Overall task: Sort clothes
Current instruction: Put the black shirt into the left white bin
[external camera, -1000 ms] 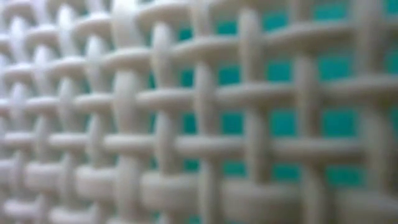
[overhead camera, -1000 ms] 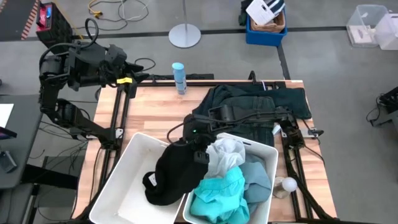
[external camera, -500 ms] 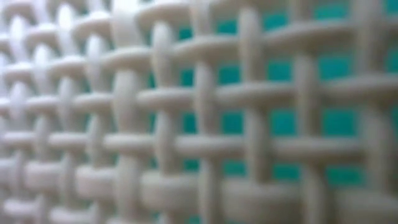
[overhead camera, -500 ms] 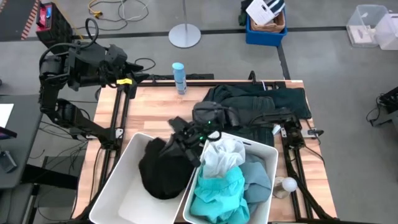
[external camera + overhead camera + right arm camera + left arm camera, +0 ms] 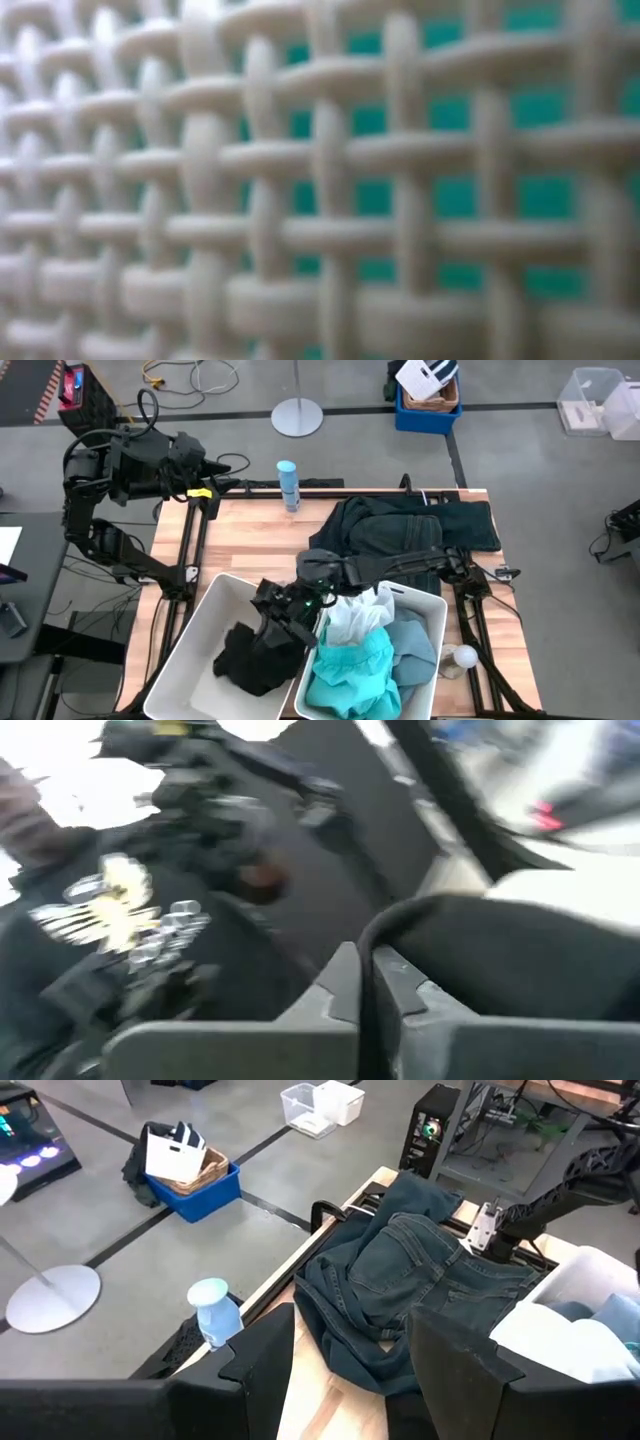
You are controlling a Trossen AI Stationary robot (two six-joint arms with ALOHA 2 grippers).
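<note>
Two bins on wood table — right fingers pinching black garment; left fingers spread.

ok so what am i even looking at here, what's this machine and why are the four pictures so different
It is a two-armed robot at a wooden table, sorting clothes. One picture looks straight down; one sits at table height, blocked by a bin's woven wall; two ride on the wrists. The right tool is shut on a black garment over the left bin. The right bin holds turquoise, grey-blue and white clothes. Dark jeans and a blue bottle lie behind. The left tool waits, open, at the far left edge.
</note>
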